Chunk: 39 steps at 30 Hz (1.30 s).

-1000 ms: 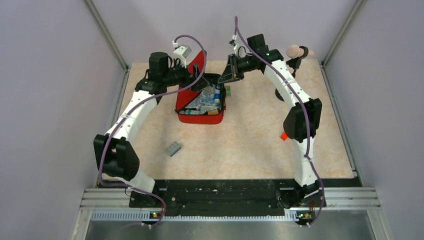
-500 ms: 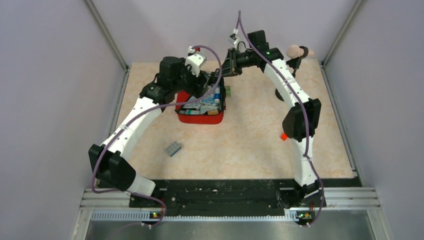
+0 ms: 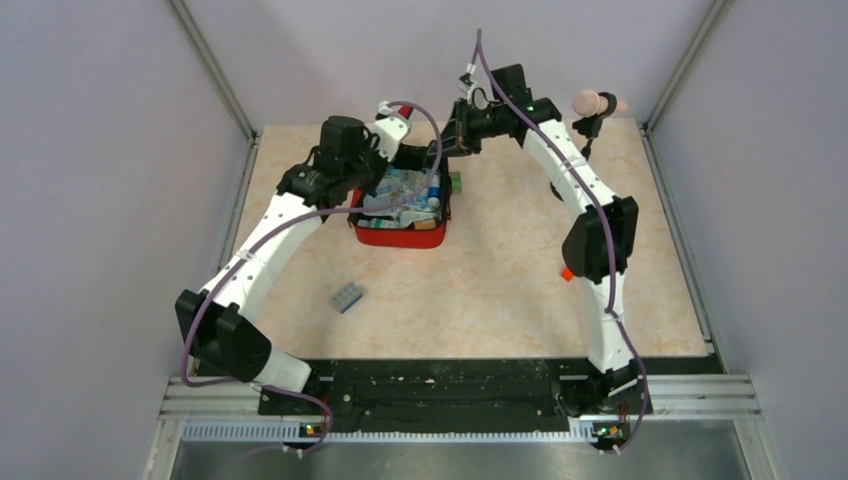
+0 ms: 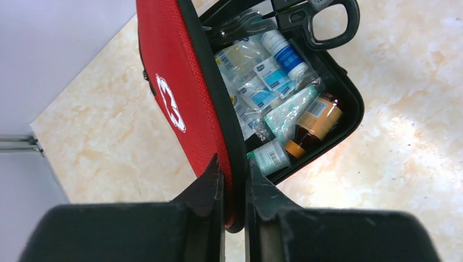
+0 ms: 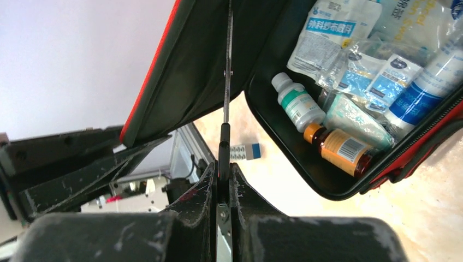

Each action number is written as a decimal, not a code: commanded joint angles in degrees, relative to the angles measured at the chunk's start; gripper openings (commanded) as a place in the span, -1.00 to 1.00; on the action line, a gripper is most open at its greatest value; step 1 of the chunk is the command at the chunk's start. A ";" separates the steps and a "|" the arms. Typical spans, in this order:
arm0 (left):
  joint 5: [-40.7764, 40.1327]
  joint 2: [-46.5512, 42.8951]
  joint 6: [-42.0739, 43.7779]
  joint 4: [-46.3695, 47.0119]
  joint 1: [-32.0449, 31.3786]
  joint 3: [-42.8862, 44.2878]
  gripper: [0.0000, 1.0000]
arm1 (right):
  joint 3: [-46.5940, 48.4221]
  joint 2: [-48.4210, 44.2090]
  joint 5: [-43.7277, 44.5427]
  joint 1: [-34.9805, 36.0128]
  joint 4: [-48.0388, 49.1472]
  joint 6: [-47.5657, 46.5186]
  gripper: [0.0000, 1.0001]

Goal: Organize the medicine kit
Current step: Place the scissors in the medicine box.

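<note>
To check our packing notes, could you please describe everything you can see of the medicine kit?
The medicine kit is a red fabric zip pouch with a white cross on its lid, black edging and black lining. It rests on the marbled table, lid raised steeply, its edge pinched by the left hand. Inside lie an amber bottle, white bottles and sealed packets. Black-handled scissors cross one corner.
</note>
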 commanded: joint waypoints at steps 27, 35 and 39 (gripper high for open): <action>16.93 -7.25 7.32 9.00 -2.53 -5.98 -1.00 | 6.09 4.43 14.77 8.16 2.38 34.16 -0.63; 12.22 -8.15 5.79 11.87 -2.41 -7.82 -1.00 | 7.08 2.18 14.56 7.25 7.23 31.03 0.30; 11.10 -8.29 5.26 13.98 -2.03 -8.70 -1.00 | 7.36 -0.44 15.72 5.77 8.78 28.17 0.58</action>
